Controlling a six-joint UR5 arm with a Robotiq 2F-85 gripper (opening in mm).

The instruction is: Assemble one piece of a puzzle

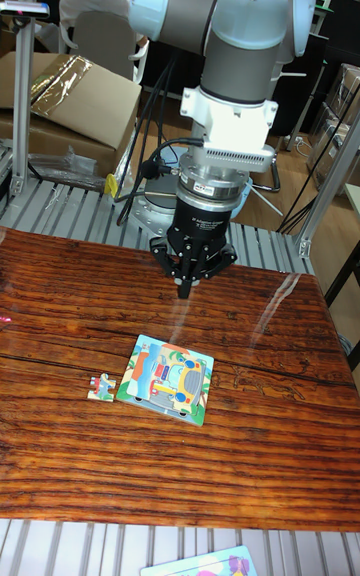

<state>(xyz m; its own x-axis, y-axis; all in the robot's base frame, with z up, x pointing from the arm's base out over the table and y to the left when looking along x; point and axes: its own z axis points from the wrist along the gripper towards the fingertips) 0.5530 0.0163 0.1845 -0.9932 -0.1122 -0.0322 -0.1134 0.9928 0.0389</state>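
Observation:
A square puzzle board (166, 379) with a colourful cartoon picture lies on the wooden table (60, 296). One loose puzzle piece (101, 388) sits just left of the board, touching or nearly touching its left edge. My gripper (186, 288) hangs above the table behind the board, pointing straight down, fingers closed together with nothing visible between them. It is clear of both the board and the loose piece.
The table's metal frame shows at the back and front edges. Another printed card (205, 564) pokes out at the bottom edge. Cardboard boxes (70, 101) and a seated person (90, 6) are behind the table.

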